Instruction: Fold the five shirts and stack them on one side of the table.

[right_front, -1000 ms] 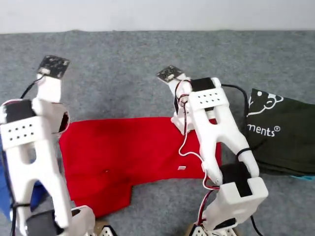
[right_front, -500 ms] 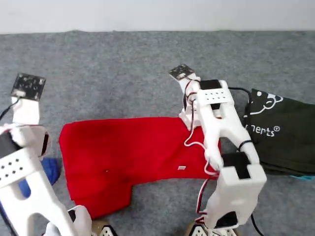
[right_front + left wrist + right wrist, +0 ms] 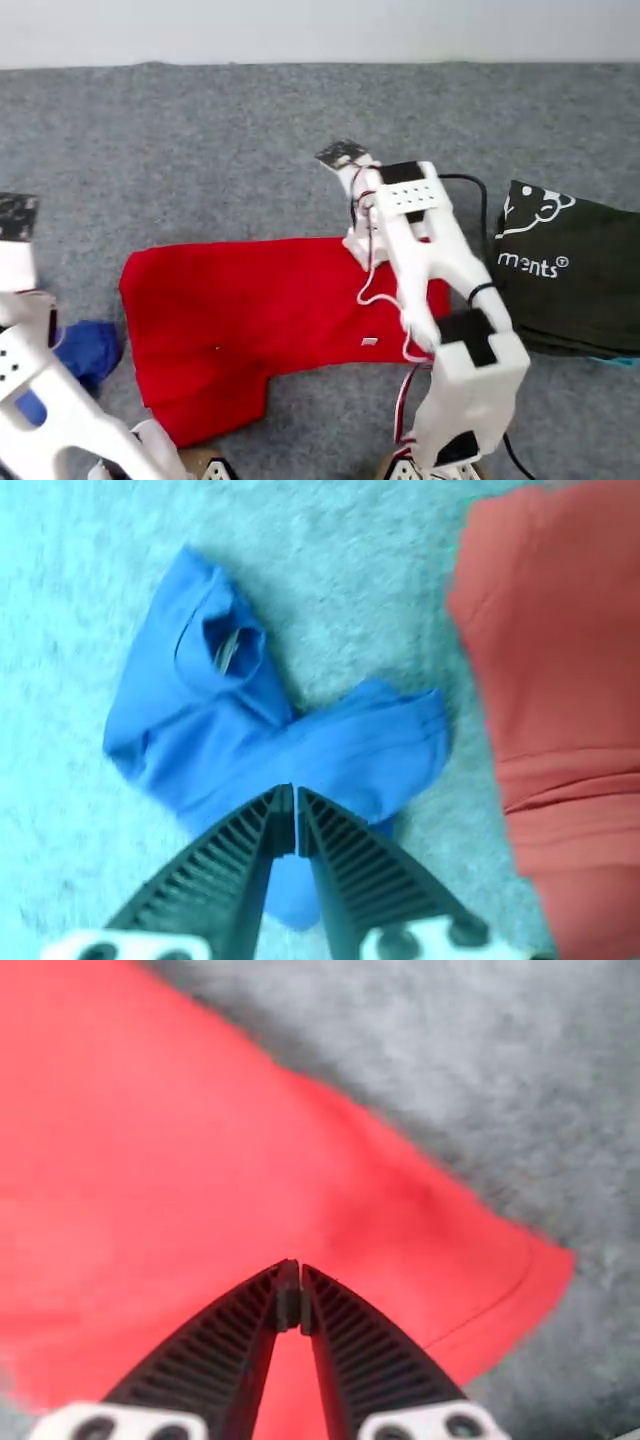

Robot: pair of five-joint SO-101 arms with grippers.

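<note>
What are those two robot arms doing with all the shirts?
They are folding shirts. The right gripper, shut, is over one end of the red shirt spread on the grey table. The left gripper, also shut, hangs above a crumpled blue shirt. A dark folded shirt already lies at the table's right side.

The table (image 3: 200,130) is covered in a rough grey felt, speckled and slightly fuzzy, and the nap shows coarse and matted where it is seen close up. Behind its far edge runs a plain pale wall (image 3: 300,30), flat and bare. The light is soft and even, casting only faint shadows
</note>
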